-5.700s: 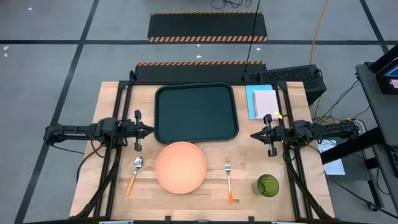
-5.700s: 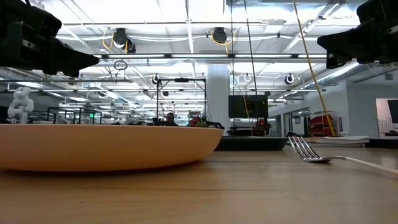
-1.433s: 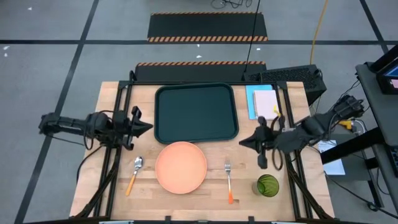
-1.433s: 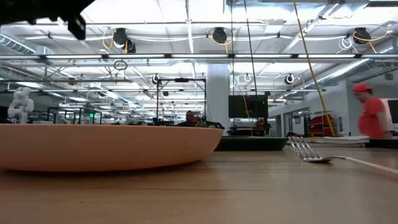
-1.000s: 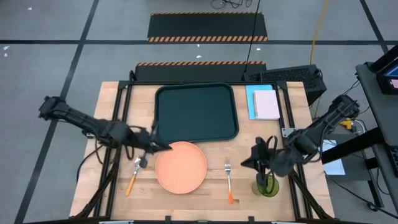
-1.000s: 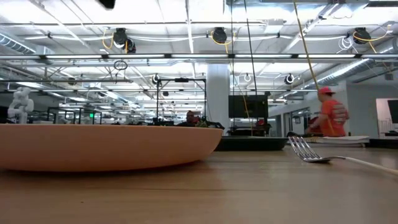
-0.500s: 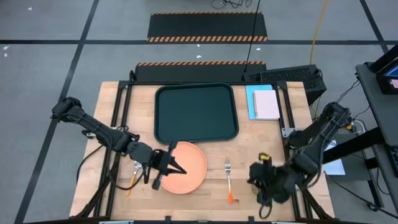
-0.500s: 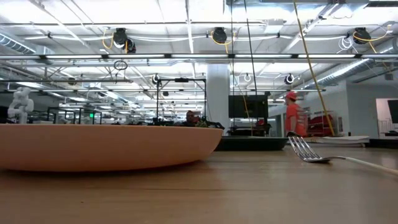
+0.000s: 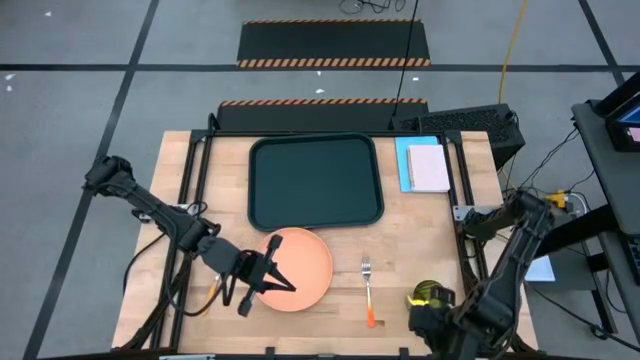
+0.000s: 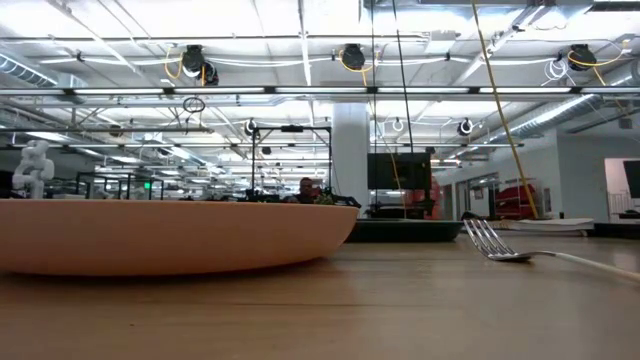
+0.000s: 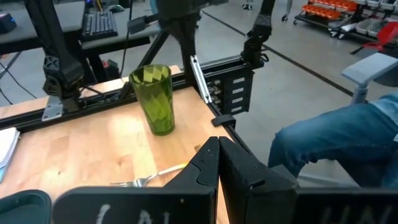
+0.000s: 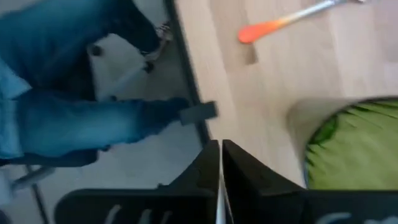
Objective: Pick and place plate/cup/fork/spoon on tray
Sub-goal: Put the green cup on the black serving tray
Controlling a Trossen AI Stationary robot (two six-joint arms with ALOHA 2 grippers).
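The salmon-orange plate [image 9: 305,265] lies flat on the table, near of the dark tray [image 9: 315,183]; it also fills the left of the low view [image 10: 170,235]. The fork [image 9: 367,290] lies to its right. The green cup [image 11: 152,99] stands upright near the table's near right corner and shows in the right wrist view [image 12: 348,143]. The spoon is mostly hidden under my left arm; a bit of its orange handle [image 9: 212,293] shows. My left gripper [image 9: 278,282] is shut above the plate's left part. My right gripper [image 9: 428,318] is just starting to open, tipped downward beside the cup at the near edge.
A pink-and-blue notepad [image 9: 425,165] lies to the right of the tray. A person in jeans [image 12: 74,118] sits just beyond the table's near edge, close to my right gripper, and also shows in the left wrist view [image 11: 336,143].
My left gripper has gone toward the table's near edge and right, from beside the tray to above the plate's left part. My right gripper has gone toward the near edge, past the cup, and tipped downward. The left stays shut; the right has just started to open. Nothing on the table has moved.
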